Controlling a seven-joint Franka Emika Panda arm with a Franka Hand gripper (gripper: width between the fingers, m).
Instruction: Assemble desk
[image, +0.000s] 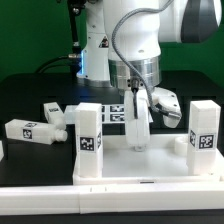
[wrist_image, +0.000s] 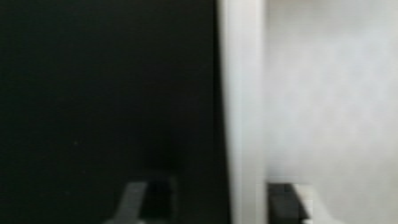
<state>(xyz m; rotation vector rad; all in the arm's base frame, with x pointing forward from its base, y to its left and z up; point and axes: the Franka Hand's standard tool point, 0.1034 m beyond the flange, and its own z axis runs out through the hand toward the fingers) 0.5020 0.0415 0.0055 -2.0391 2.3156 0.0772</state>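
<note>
Black table (image: 30, 95) bears panel (image: 130, 170); parted claw (image: 135, 120) hangs by upright leg (image: 137, 140).

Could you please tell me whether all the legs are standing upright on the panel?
No: two legs lie on their sides, off the panel.

Upright leg (image: 90, 131) on the panel (image: 150, 163); loose legs (image: 30, 130) beside it, exterior view's left.

Smooth white plastic panel (image: 140, 165) and legs (image: 90, 130); matt black table (image: 30, 95).
</note>
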